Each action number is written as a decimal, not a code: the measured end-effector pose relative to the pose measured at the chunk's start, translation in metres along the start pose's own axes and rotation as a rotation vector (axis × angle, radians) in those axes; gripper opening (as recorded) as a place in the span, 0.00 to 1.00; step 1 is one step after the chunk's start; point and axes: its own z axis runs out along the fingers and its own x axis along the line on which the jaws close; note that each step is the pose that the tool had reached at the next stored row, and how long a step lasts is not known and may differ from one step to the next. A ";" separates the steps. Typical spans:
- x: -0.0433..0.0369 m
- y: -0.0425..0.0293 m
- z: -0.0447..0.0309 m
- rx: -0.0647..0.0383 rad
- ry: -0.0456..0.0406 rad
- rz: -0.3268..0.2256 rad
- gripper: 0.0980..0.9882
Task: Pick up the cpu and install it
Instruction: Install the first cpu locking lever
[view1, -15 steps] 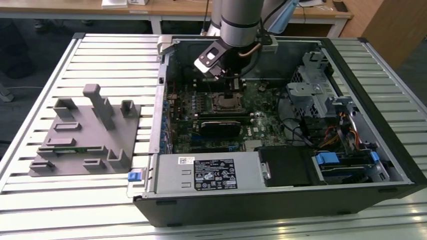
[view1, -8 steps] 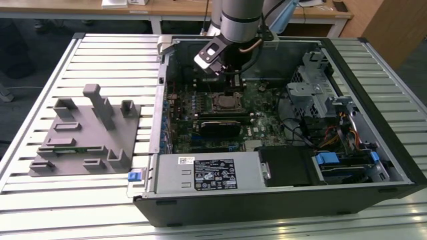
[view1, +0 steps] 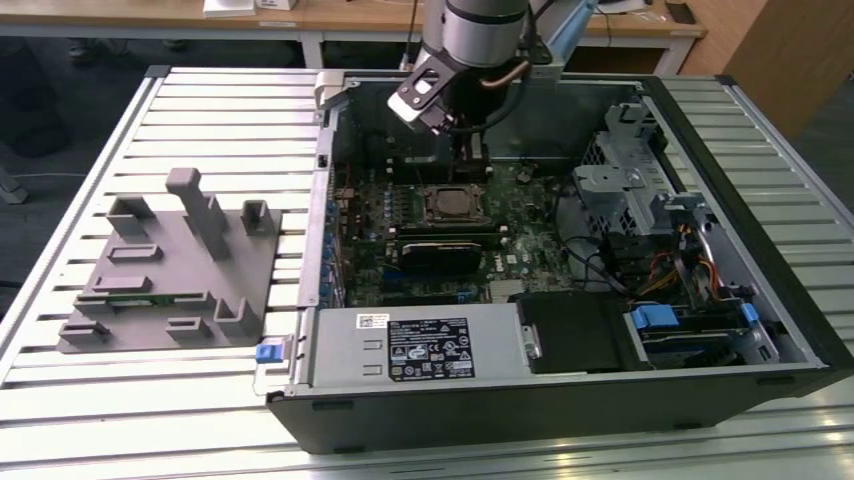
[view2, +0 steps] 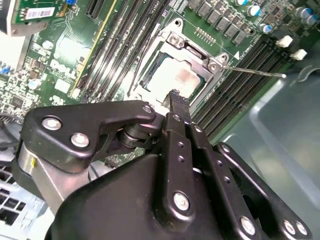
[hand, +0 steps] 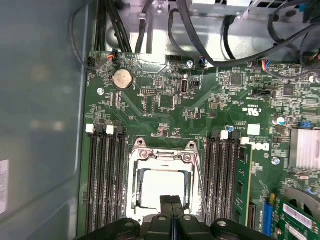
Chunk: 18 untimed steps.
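Observation:
The cpu (hand: 160, 182), a pale silver square, lies flat in the motherboard socket and is ringed by the metal socket frame (hand: 134, 165). In the second wrist view the cpu (view2: 175, 80) sits just beyond my fingertips. My gripper (hand: 171, 205) hangs over the edge of the socket with its two black fingers (view2: 176, 102) pressed together and nothing between them. In the exterior view my gripper (view1: 467, 160) points down into the open computer case, just behind the socket that holds the cpu (view1: 454, 203).
The socket's thin lever rod (view2: 255, 72) sticks out sideways. Memory slots (hand: 105, 180) flank the socket. A grey box with a label (view1: 414, 345) fills the case front, and a drive cage (view1: 641, 190) stands on the exterior view's right. A grey fixture (view1: 174, 265) rests on the slatted table.

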 end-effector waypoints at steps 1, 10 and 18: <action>0.0000 0.0000 -0.0024 0.000 -0.0001 0.000 0.01; 0.0002 0.0000 -0.0212 0.000 0.0000 0.000 0.01; 0.0002 0.0000 -0.0224 0.000 -0.0001 -0.052 0.01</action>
